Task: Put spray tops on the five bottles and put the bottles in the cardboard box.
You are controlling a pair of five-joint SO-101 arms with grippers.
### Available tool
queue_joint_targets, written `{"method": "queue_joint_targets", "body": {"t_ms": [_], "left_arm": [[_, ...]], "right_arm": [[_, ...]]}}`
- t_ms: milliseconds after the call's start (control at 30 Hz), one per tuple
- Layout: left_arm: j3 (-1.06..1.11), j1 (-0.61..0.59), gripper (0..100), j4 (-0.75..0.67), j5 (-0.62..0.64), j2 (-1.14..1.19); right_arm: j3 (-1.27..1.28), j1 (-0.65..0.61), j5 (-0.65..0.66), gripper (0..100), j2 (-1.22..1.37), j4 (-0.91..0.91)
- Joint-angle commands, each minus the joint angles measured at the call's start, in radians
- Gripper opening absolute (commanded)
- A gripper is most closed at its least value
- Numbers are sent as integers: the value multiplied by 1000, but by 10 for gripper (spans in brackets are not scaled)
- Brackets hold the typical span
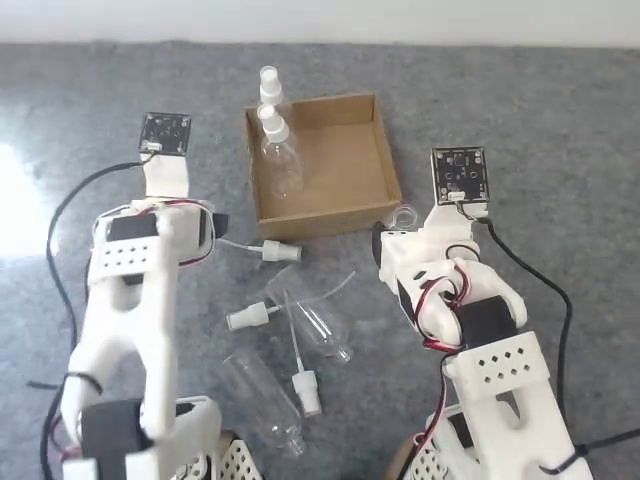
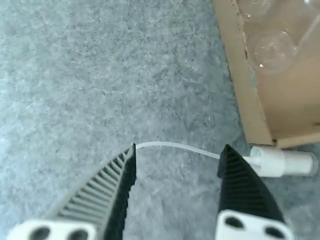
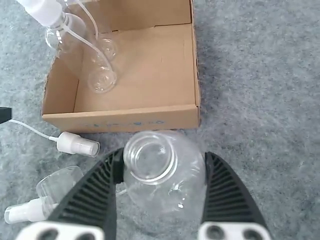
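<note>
**Spray top (image 2: 280, 162) lies across the open left gripper (image 2: 180, 150), at the corner of the cardboard box (image 2: 242, 85).**
The left arm is the nearer one, and its fingers are spread apart low over the table. The spray top lies flat, its long axis running across the gap. Its thin tube (image 2: 175, 146) sits between the fingertips, and its white head lies past one finger, just beside the box wall. The right gripper (image 3: 162, 156) is clamped on a bottle (image 3: 170, 195) with a bare neck, close to the box.

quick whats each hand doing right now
Left hand: open, empty, above a spray top tube.
Right hand: closed on a capless bottle.
</note>
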Motion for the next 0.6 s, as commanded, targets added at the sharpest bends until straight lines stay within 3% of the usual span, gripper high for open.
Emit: {"method": "queue_joint_targets", "body": {"t_ms": [0, 233, 400, 567], "left_arm": [[-62, -3, 246, -115, 11, 75], [-64, 2, 246, -218, 5, 206], [-67, 3, 246, -212, -23, 244], [-70, 3, 246, -120, -87, 244]], "right_arm": [[-14, 12, 17, 77, -31, -16], [5, 10, 17, 77, -31, -25], [5, 10, 17, 77, -31, -25], [5, 10, 17, 77, -31, -25]]}}
